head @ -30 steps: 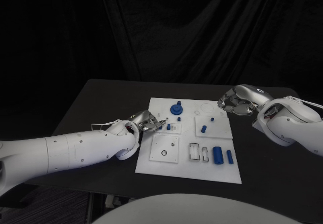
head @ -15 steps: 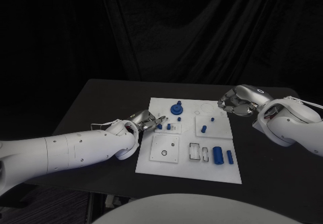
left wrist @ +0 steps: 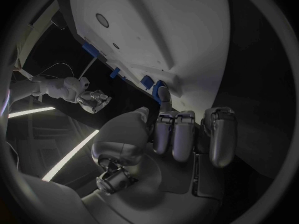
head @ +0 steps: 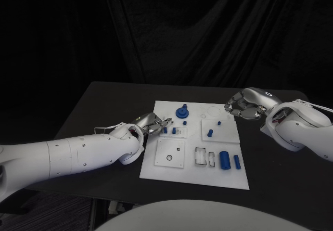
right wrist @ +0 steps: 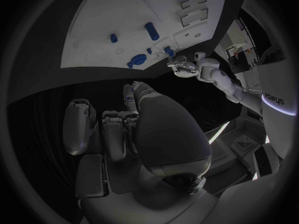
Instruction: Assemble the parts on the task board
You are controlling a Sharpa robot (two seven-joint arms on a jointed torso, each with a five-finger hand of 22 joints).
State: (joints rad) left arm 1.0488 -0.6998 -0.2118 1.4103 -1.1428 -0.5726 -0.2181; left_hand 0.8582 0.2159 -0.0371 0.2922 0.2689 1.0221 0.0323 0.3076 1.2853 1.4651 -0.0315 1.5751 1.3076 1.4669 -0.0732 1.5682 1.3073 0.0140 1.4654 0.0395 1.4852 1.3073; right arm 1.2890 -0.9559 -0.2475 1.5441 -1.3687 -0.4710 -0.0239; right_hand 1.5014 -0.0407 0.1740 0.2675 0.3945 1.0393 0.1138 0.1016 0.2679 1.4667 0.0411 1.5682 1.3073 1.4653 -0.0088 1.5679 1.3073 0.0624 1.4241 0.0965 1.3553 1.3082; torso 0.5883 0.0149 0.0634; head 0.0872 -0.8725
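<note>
Task board (head: 198, 171) sits mid-frame on the black table (head: 90, 110), square to the robot, likely so both arms can reach it. Left hand (head: 148, 123) is at the board's left edge, fingertips by a small blue peg (head: 173, 130) on the upper-left raised tile; in the left wrist view one finger (left wrist: 163, 95) extends to a blue part (left wrist: 147, 81), others curled, so whether it has hold cannot be told. Looks positioned to pick or seat that peg. Right hand (head: 244, 107) hovers off the board's upper right corner, fingers curled in, nothing in them, seemingly waiting. Blue parts visible on the board: eight — one round knobbed piece (head: 182, 112), two larger cylinders (head: 224, 160) lower right, five small pegs.
</note>
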